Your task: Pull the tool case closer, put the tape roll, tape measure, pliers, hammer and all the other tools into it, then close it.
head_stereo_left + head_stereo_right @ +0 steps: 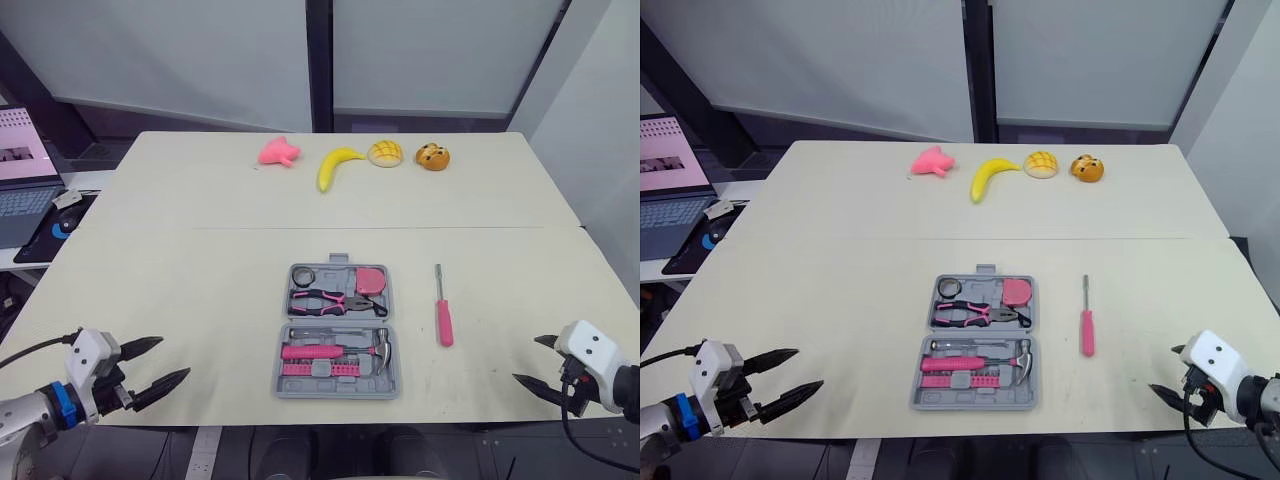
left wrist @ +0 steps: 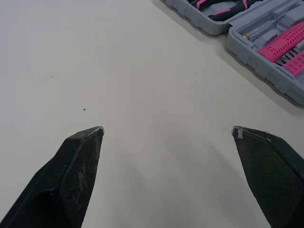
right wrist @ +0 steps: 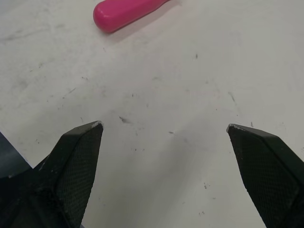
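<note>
The grey tool case (image 1: pixel 337 383) lies open near the table's front edge. Its far half holds a tape roll (image 1: pixel 304 275), a pink tape measure (image 1: pixel 370 278) and pliers (image 1: pixel 335 301); its near half holds a hammer (image 1: pixel 335 350) and pink bits. A pink-handled screwdriver (image 1: pixel 442 312) lies on the table right of the case. My left gripper (image 1: pixel 152 362) is open at the front left, well left of the case. My right gripper (image 1: pixel 535 362) is open at the front right, right of the screwdriver, whose handle (image 3: pixel 128 12) appears ahead of its fingers.
A pink toy (image 1: pixel 279 152), a banana (image 1: pixel 335 165) and two buns (image 1: pixel 385 153) (image 1: pixel 432 156) lie in a row at the table's far side. A laptop (image 1: pixel 25 170) stands on a side desk to the left.
</note>
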`<state>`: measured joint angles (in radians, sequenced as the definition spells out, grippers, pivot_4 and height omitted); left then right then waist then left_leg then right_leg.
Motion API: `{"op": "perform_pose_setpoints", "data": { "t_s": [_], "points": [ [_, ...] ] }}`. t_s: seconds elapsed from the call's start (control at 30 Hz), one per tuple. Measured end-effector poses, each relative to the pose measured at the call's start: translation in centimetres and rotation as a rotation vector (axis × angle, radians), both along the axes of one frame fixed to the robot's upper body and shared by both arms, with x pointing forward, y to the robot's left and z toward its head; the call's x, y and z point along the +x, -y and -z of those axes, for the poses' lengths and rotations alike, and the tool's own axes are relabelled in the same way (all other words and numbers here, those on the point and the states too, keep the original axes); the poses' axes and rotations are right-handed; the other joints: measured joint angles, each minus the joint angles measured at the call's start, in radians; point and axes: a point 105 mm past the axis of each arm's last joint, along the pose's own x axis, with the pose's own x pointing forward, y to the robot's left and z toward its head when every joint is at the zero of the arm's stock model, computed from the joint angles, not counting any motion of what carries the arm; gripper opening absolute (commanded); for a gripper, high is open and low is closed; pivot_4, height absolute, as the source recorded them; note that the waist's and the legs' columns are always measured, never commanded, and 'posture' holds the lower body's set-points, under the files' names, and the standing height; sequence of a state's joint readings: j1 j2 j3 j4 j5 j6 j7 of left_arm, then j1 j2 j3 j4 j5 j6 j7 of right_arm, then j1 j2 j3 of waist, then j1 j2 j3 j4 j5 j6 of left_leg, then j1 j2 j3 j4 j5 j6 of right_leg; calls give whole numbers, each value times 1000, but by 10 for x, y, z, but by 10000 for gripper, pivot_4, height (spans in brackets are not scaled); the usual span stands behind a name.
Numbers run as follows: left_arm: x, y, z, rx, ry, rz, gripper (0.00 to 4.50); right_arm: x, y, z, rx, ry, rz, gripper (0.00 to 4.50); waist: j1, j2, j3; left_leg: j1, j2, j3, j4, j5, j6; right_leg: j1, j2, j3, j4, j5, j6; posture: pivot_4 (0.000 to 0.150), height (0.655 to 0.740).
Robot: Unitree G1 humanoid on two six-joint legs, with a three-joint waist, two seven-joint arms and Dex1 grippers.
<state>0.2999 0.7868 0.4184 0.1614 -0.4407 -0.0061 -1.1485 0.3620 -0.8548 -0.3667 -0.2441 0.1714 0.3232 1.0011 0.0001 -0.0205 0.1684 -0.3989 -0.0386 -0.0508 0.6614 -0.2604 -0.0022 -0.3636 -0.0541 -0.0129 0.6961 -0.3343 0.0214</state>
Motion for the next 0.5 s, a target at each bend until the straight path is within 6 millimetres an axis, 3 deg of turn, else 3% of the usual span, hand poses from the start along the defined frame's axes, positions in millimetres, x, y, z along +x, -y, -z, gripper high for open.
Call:
{"op": "perform_pose_setpoints", "data": {
  "t_s": [0.2, 0.5],
  "points": [
    [8, 16, -13, -10, 59, 79, 45000, 21, -20, -18, 125, 67, 54, 44632, -1, 0, 0, 0, 0, 0, 0, 0, 0, 0, 0, 0, 0, 0, 0, 1500, 7193],
    [19, 68, -40, -1, 144, 343, 45000, 71, -84, -16, 277, 111, 214, 44632, -2, 0, 0, -2, -1, 0, 0, 0, 0, -3, 0, 0, 0, 0, 0, 1500, 7193]
  ]
}}
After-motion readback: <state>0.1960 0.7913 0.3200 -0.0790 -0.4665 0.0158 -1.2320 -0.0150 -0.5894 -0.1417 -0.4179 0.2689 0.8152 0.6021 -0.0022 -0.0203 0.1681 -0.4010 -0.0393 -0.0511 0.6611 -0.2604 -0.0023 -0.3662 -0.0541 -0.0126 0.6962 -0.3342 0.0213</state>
